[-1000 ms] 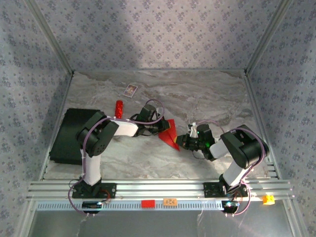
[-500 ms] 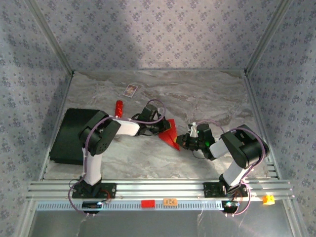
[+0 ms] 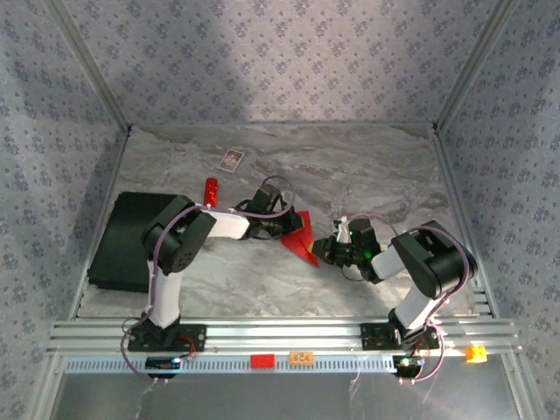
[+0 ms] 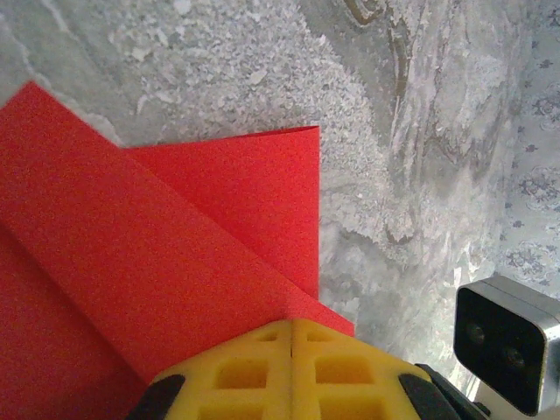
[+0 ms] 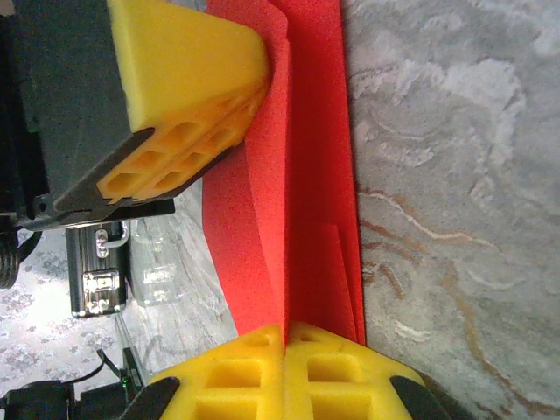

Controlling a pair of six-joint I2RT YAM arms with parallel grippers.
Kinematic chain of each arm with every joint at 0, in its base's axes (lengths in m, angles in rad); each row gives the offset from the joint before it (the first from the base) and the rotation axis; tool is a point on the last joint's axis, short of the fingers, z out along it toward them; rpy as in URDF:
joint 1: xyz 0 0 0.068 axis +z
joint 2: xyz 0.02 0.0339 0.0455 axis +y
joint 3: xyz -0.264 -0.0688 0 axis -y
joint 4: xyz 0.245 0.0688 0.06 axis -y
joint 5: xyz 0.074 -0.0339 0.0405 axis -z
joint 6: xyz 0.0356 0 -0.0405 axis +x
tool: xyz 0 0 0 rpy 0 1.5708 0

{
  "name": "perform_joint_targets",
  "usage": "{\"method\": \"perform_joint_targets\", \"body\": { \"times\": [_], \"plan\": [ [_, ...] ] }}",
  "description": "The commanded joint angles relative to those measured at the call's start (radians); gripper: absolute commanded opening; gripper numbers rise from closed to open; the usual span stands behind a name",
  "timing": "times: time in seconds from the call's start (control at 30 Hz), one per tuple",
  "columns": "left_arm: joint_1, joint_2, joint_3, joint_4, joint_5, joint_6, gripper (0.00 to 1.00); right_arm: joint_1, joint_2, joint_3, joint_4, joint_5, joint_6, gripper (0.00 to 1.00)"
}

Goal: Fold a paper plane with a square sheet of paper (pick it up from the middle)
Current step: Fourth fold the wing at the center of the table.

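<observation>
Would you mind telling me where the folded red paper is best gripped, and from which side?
Probably along the long fold line of the red paper, taken from above with the jaws on either side of it. The sheet seems to bow up from the table there, while the rest lies flat, leaving no edge to get under.

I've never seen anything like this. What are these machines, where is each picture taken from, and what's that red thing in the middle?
Two robot arms are bolted to a marble-patterned table. One picture looks down from above. The other two come from cameras on the wrists, so the yellow blocks are each gripper's own fingers. The left gripper and right gripper, both shut, meet at a partly folded red paper sheet and touch it; a real pinch I cannot confirm. A red stick, small card and black mat lie aside.
</observation>
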Motion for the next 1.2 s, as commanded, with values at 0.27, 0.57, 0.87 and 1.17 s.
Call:
{"method": "perform_joint_targets", "body": {
  "times": [0.27, 0.57, 0.87, 1.17],
  "plan": [
    [-0.006, 0.027, 0.028, -0.056, -0.01, 0.03, 0.0, 0.003, 0.037, 0.004, -0.13, 0.047, 0.007, 0.01],
    [-0.007, 0.042, 0.047, -0.095, -0.007, 0.044, 0.0, 0.002, 0.036, 0.003, -0.135, 0.046, 0.007, 0.01],
    [-0.008, 0.056, 0.049, -0.134, -0.01, 0.058, 0.0, 0.002, 0.022, 0.005, -0.138, 0.034, 0.017, 0.03],
    [-0.007, 0.058, 0.039, -0.138, -0.017, 0.062, 0.0, 0.013, -0.12, 0.027, -0.298, 0.014, -0.033, 0.13]
  ]
}}
